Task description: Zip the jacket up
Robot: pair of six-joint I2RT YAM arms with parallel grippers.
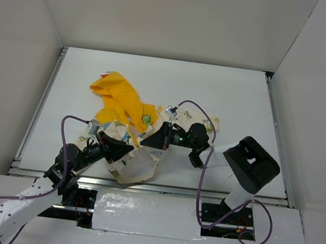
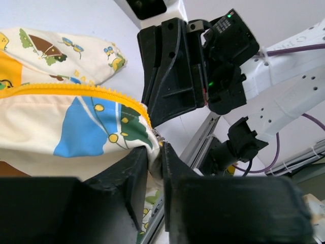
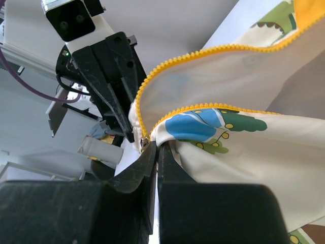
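Pinching the jacket [image 3: 264,147]: the right arm's fingers [image 3: 133,177]

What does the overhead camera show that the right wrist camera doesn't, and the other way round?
Only overhead: the yellow hood spread on the table, and the whole right arm. Only the right wrist: two rows of yellow zipper teeth lying apart, and the right gripper's jaws pinching cloth where they meet. Both: the jacket and the left gripper close beside the right one.
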